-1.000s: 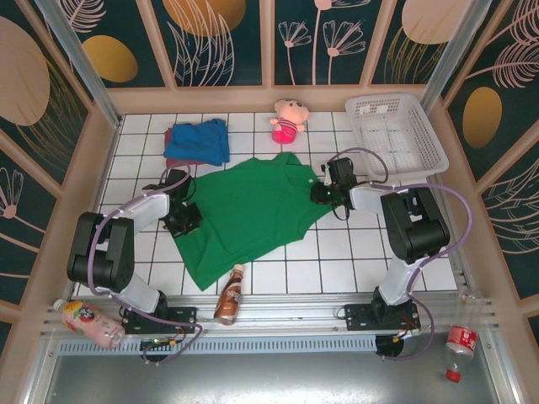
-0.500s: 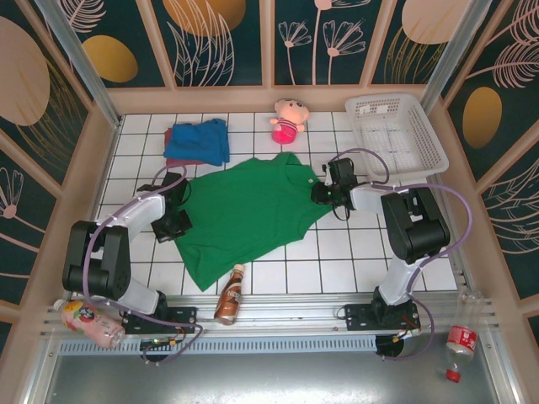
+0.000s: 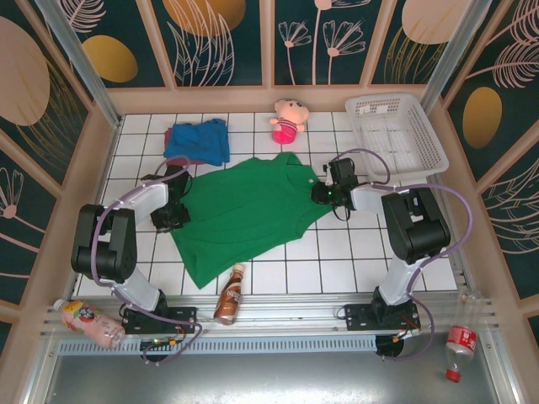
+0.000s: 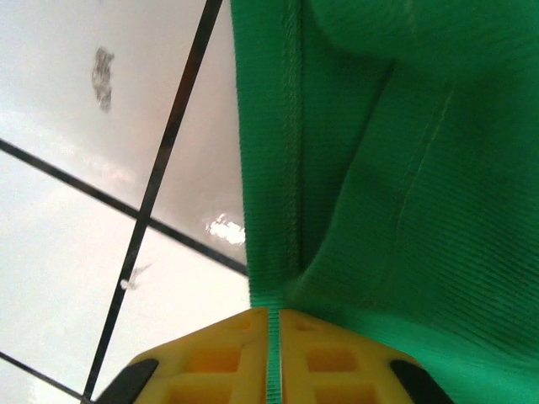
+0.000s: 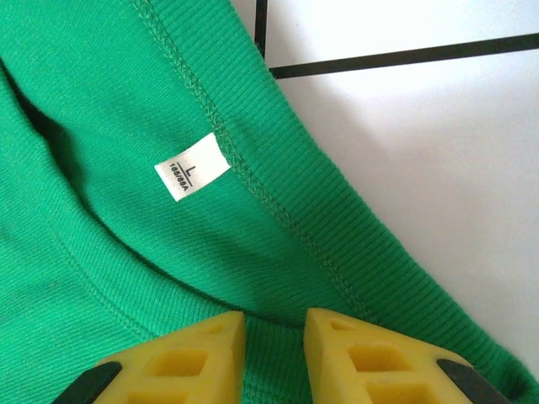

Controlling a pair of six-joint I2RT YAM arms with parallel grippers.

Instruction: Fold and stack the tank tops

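The white tiled worktop (image 3: 354,252) carries most things. The largest thing on it is the green ribbed-cloth tank top (image 3: 244,215), spread nearly flat on a slant in the middle, neck toward the far right and hem toward the near left. It lies open like this most likely so that it can be smoothed before its first fold.

Far right of the green top stands an empty white slatted plastic basket (image 3: 396,135). Off the top's far left corner lies the bright blue cloth tank top (image 3: 198,141), already folded, with an edge of the maroon cloth tank top (image 3: 172,135) showing under it. That makes a stack of two, with the green one left to add.

The left pincer (image 3: 171,217) sits at the green top's left side edge. Its yellow jaws are pressed together with a thin strip of stitched hem caught between them, a grip that would let it draw that side taut. The right pincer (image 3: 318,195) is at the opposite, neck end. Its jaws stand narrowly apart with the ribbed neckband packed between them, so I judge it to be pinching the cloth as an anchor.

The pink plush doll (image 3: 288,120) sits just beyond the neck. A brown bottle (image 3: 229,295) lies at the near hem. The small white size label (image 5: 192,167) shows inside the neckband, just ahead of the right jaws.
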